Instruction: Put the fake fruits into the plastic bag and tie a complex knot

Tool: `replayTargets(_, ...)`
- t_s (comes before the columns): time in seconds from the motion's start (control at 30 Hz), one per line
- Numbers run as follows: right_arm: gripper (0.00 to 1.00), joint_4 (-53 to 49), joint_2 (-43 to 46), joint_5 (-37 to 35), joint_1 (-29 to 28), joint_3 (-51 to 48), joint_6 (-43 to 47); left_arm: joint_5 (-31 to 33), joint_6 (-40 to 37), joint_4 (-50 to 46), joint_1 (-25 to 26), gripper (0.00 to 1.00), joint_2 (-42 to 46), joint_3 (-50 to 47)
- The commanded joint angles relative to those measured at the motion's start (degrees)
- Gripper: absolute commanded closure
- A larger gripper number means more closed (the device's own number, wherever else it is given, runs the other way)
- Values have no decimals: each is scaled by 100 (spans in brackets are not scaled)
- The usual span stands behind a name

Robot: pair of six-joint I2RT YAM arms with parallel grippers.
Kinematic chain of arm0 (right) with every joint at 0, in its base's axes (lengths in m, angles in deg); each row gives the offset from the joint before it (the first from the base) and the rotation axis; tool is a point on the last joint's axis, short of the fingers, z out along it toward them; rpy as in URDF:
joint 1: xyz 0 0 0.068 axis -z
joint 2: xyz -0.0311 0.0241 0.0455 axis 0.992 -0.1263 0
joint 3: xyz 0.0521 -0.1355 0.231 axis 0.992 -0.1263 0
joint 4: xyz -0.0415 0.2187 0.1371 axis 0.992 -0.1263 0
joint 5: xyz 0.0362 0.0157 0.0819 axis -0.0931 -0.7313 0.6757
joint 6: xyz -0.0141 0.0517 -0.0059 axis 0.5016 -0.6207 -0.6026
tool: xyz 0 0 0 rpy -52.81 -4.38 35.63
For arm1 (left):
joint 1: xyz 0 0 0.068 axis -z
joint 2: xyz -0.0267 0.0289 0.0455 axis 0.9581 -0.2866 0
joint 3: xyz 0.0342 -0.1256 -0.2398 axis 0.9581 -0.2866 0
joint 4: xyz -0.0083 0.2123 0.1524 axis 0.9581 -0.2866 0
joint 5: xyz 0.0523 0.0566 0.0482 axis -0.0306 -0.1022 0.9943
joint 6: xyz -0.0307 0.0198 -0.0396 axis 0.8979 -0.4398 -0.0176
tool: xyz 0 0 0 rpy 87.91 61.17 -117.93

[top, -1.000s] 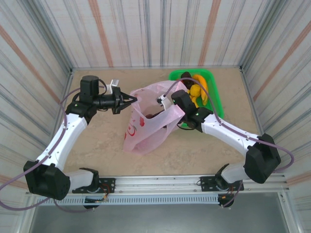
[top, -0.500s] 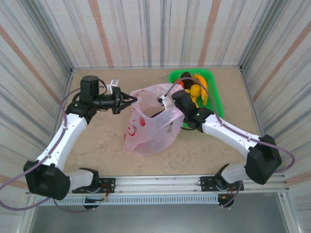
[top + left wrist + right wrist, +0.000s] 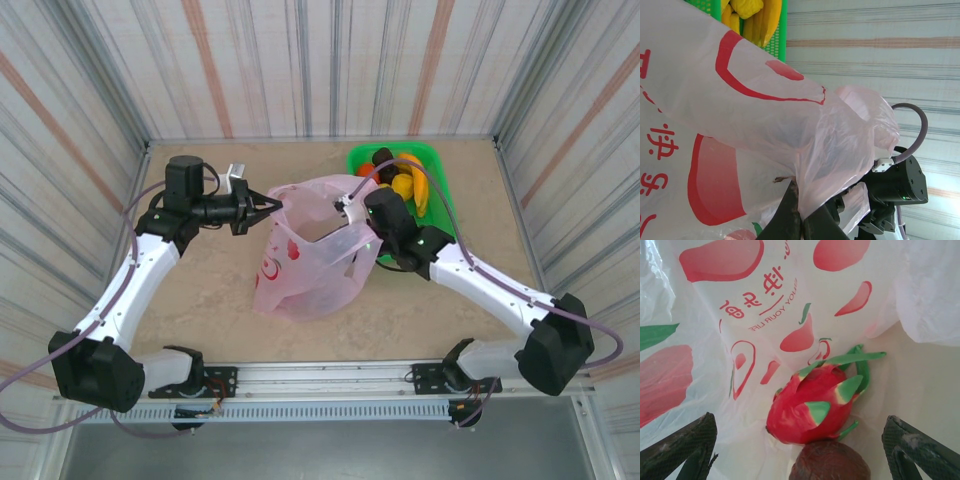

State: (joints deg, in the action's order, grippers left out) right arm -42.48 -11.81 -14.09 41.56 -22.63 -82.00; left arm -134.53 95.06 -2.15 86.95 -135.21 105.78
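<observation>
Beige marbled table (image 3: 200,290), striped corrugated walls (image 3: 300,70) all round. The pink bag (image 3: 310,265) sits mid-table. The left gripper (image 3: 272,207) pinches its rim tight, and the right gripper (image 3: 347,206) is spread wide at the mouth, holding nothing. A dragon fruit (image 3: 810,407) lies inside, touching a dark round fruit (image 3: 830,467), maybe a plum. Bananas (image 3: 412,186) sit in the green tray (image 3: 441,215) at the back right.

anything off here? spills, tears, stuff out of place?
Nothing stands out. The left gripper pinches the plastic bag at its rim, holding it open. The dragon fruit and a dark fruit lie inside, below the open right gripper. Bananas sit in the green tray. No spill or tear visible.
</observation>
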Motion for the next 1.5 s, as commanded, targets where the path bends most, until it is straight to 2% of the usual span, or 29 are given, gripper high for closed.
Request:
replayTargets(0.0, 12, -314, 285, -264, 133, -176, 40, -110, -158, -60, 2, 100, 100, -92)
replayTargets(0.23, 9, -819, 786, -380, 487, -405, 121, -115, -168, -94, -23, 100, 104, -93)
replayTargets(0.53, 2, -1819, 1323, -683, 741, -437, 810, -108, -180, -121, -25, 100, 101, -62)
replayTargets(1.0, 2, -2619, 2046, -946, 1131, -360, 922, -100, -201, -165, -60, 100, 70, -25)
replayTargets(1.47, 1, -3211, 2045, -459, 2658, 204, 834, -82, -226, -218, -82, 100, 78, -30)
